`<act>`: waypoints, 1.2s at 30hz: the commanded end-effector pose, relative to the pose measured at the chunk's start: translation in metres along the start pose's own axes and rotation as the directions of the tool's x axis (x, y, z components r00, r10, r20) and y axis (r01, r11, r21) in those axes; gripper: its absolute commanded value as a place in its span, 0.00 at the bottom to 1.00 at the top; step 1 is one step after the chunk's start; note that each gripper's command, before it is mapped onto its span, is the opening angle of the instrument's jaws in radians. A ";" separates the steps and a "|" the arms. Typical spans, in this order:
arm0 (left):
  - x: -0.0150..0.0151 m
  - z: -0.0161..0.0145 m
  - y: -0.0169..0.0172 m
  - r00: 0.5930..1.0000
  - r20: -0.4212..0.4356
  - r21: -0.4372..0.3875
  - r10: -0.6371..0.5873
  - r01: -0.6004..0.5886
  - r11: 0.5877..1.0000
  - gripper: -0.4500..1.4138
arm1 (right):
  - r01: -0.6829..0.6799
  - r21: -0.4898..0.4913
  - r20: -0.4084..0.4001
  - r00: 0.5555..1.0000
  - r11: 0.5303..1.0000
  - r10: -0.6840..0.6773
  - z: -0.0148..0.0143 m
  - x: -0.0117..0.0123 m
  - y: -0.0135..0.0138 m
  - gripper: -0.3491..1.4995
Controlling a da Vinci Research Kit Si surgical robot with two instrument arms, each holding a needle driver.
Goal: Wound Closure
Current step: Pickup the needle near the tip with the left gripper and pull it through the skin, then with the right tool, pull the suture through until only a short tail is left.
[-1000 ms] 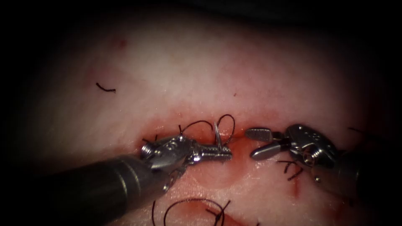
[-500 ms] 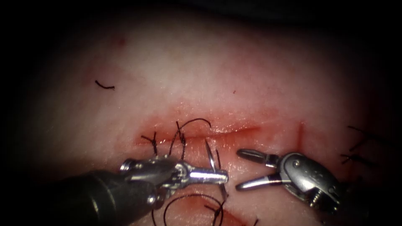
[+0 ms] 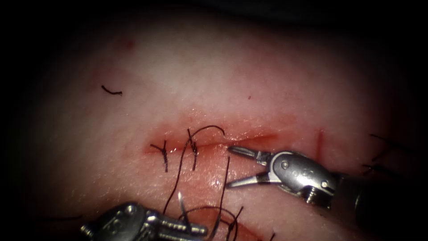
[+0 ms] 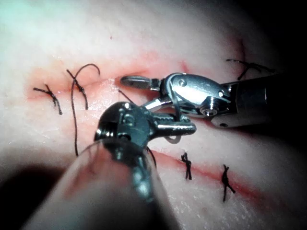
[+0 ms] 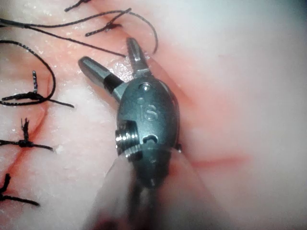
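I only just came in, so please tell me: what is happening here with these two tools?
Bench practice: closing a cut in the tissue. The left claw is shut on the curved needle, gripping it near the middle of its curve; the needle is out of the tissue, below the cut. Thread trails from the stitches toward it. The right claw is open beside the cut, holding nothing.

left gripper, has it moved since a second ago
Yes. The left gripper, shut on the needle, has drawn down and left, away from the cut, which it lay beside a second ago; it is now near the endoscope view's bottom edge.
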 end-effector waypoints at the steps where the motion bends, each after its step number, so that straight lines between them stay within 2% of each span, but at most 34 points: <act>1: 0.0000 0.0006 -0.0003 1.000 0.000 -0.002 0.009 -0.009 1.000 0.00 | 0.007 0.003 0.017 1.000 1.000 -0.007 0.0012 -0.0012 0.0002 0.91; 5: 0.0004 0.0010 0.0003 0.999 0.007 -0.005 0.047 -0.047 0.999 0.00 | 0.023 0.011 0.061 0.998 1.000 -0.023 0.0018 -0.0025 0.0004 0.89; 8: 0.0007 0.0013 0.0007 0.997 0.009 0.002 0.081 -0.081 0.997 0.00 | 0.049 0.032 0.131 0.990 0.998 -0.052 0.0022 -0.0041 0.0003 0.80; 11: 0.0008 0.0013 0.0008 0.994 0.014 0.022 0.105 -0.105 0.994 0.00 | 0.034 0.038 0.159 0.986 0.999 -0.040 0.0023 -0.0048 0.0002 0.77; 14: 0.0009 0.0012 0.0011 0.987 0.022 0.033 0.157 -0.158 0.987 0.00 | 0.003 0.047 0.211 0.977 0.999 -0.013 0.0023 -0.0061 0.0000 0.63; 16: 0.0009 0.0011 0.0012 0.978 0.039 0.059 0.204 -0.206 0.977 0.00 | -0.023 0.046 0.228 0.973 0.999 0.012 0.0021 -0.0068 -0.0001 0.48; 18: 0.0010 0.0007 0.0014 0.959 0.067 0.084 0.276 -0.281 0.956 0.00 | -0.048 0.046 0.243 0.969 0.998 0.035 0.0017 -0.0072 -0.0001 0.07; 19: 0.0010 0.0006 0.0015 0.951 0.080 0.095 0.298 -0.305 0.948 0.00 | -0.065 0.043 0.244 0.968 0.997 0.053 0.0016 -0.0071 -0.0001 0.00; 21: 0.0010 0.0006 0.0016 0.943 0.095 0.104 0.318 -0.327 0.939 0.00 | -0.089 0.039 0.245 0.967 0.995 0.077 0.0015 -0.0071 -0.0001 0.00; 22: 0.0011 0.0006 0.0018 0.918 0.130 0.116 0.375 -0.389 0.914 0.00 | -0.160 -0.024 0.250 0.955 0.987 0.161 0.0013 -0.0069 -0.0003 0.00; 24: 0.0012 0.0006 0.0020 0.906 0.141 0.122 0.400 -0.417 0.901 0.00 | -0.179 -0.052 0.250 0.950 0.982 0.187 0.0013 -0.0069 -0.0004 0.00; 26: 0.0013 0.0007 0.0025 0.861 0.196 0.150 0.469 -0.499 0.854 0.00 | -0.185 -0.079 0.252 0.947 0.980 0.199 0.0014 -0.0067 -0.0007 0.00; 27: 0.0013 0.0007 0.0025 0.861 0.196 0.150 0.469 -0.499 0.854 0.00 | -0.185 -0.079 0.252 0.947 0.980 0.199 0.0014 -0.0067 -0.0007 0.00; 28: 0.0014 0.0008 0.0028 0.845 0.217 0.164 0.489 -0.525 0.835 0.00 | -0.190 -0.076 0.255 0.945 0.979 0.203 0.0010 -0.0065 -0.0012 0.00; 32: 0.0011 0.0007 0.0029 0.843 0.230 0.181 0.487 -0.529 0.829 0.00 | -0.193 -0.058 0.253 0.946 0.980 0.201 -0.0004 -0.0058 -0.0025 0.00; 36: 0.0007 0.0004 0.0025 0.840 0.243 0.197 0.485 -0.532 0.823 0.00 | -0.210 -0.035 0.236 0.948 0.977 0.212 -0.0036 -0.0037 -0.0053 0.00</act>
